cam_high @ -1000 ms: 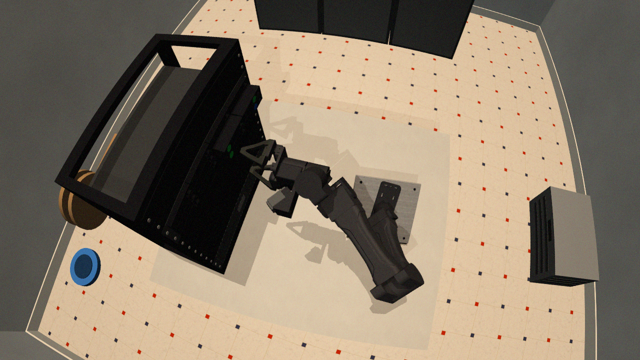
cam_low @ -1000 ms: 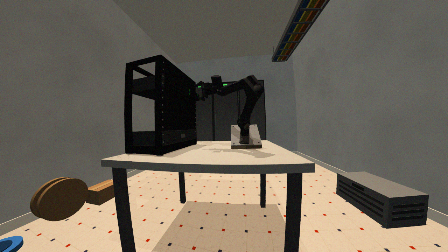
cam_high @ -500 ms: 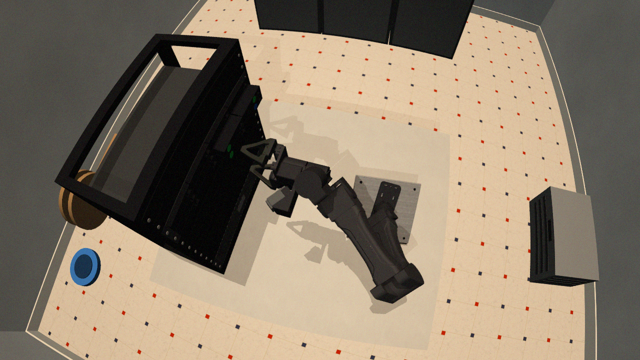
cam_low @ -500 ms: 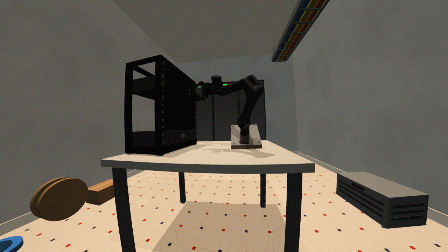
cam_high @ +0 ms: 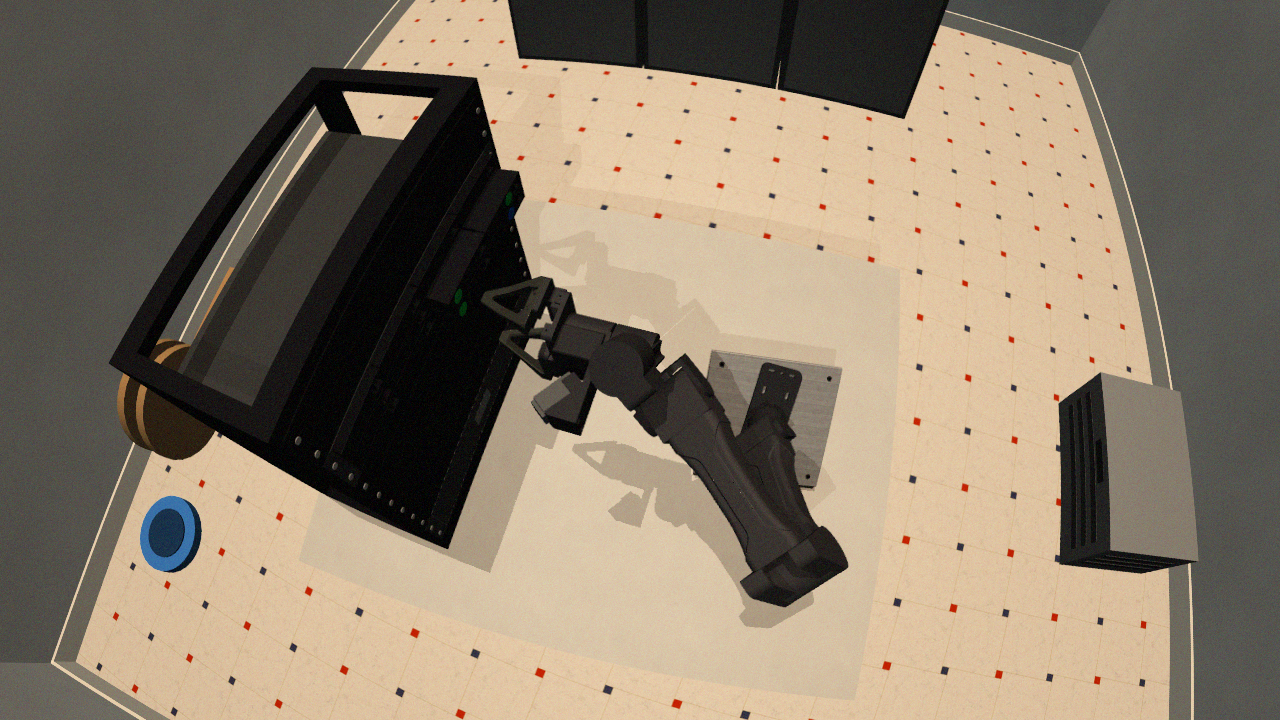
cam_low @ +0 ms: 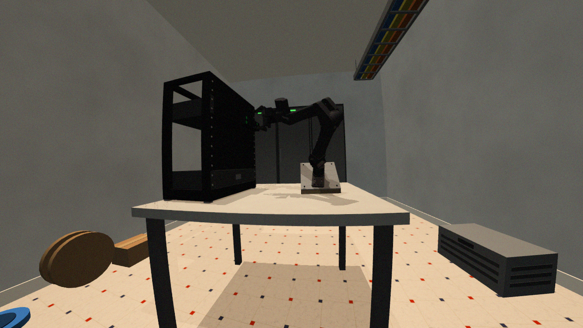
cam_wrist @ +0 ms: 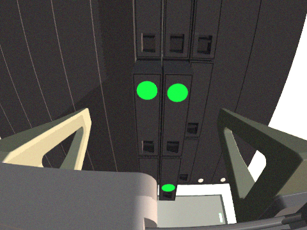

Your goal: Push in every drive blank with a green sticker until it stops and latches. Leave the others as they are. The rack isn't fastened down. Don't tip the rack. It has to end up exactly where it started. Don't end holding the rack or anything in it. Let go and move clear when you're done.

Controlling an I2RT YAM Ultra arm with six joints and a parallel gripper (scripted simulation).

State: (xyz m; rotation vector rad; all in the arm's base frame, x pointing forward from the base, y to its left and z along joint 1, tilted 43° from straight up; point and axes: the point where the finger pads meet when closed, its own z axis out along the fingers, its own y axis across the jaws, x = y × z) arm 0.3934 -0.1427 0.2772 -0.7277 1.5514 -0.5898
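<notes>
Jaws: you see them spread wide, holding nothing.
Gripper (cam_wrist: 153,132): level with the rack's face, just short of two side-by-side blanks.
Blanks: left sticker (cam_wrist: 147,91), right sticker (cam_wrist: 178,92), both green; a third green sticker (cam_wrist: 168,188) sits lower down.
Rack (cam_high: 295,295): upright at the table's (cam_low: 268,207) left edge.
Arm (cam_high: 716,447): reaching from its base plate (cam_high: 810,394) mid-table.

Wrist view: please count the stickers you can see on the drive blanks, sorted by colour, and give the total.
Green stickers: 3, two side by side and one lower down
Stickers of any other colour: 0 visible in this view
Total: 3
</notes>
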